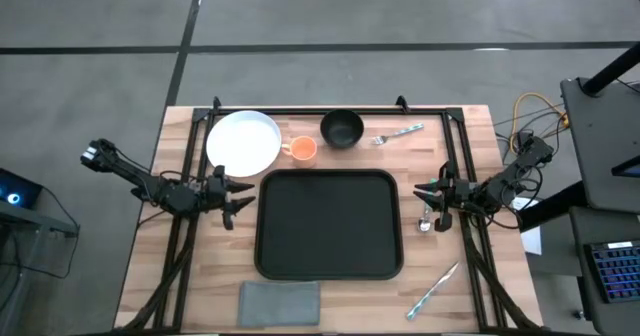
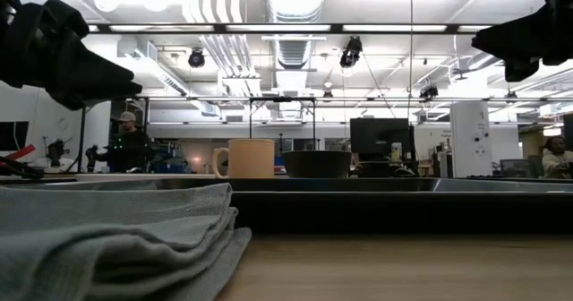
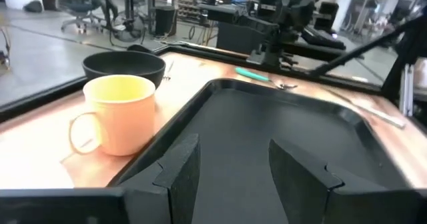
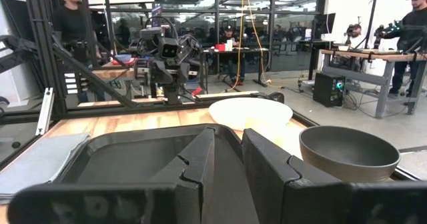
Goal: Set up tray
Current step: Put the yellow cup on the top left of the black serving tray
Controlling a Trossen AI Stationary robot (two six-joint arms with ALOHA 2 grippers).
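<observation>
- The tray (image 1: 329, 224) lies flat in the middle of the bench (image 1: 200, 276) with nothing on it, so the setting-up looks not yet begun.
- The left hand (image 1: 238, 195) hangs just beside the tray's left edge, fingers parted and holding nothing.
- The right hand (image 1: 425, 193) hangs just beside the tray's right edge, fingers a little apart and likewise empty.
- Along the far edge of the bench stand a white plate (image 1: 243, 142), an orange cup (image 1: 301, 150) and a dark bowl (image 1: 341, 128), with a fork (image 1: 397, 133) beyond the bowl.
- A spoon (image 1: 425, 218) lies near the right hand, a teal-handled knife (image 1: 432, 289) near the front right corner, and a folded grey cloth (image 1: 280, 303) in front of the tray.
- The likely next move is for one hand to reach for a nearby piece, perhaps the plate or cup for the left, grip it and carry it over the raised rim onto the tray.
- The bench is pale wood with a black frame on it; beyond it is an open workshop with desks, monitors, ceiling lights and a few people (image 4: 71, 17) standing well off.
</observation>
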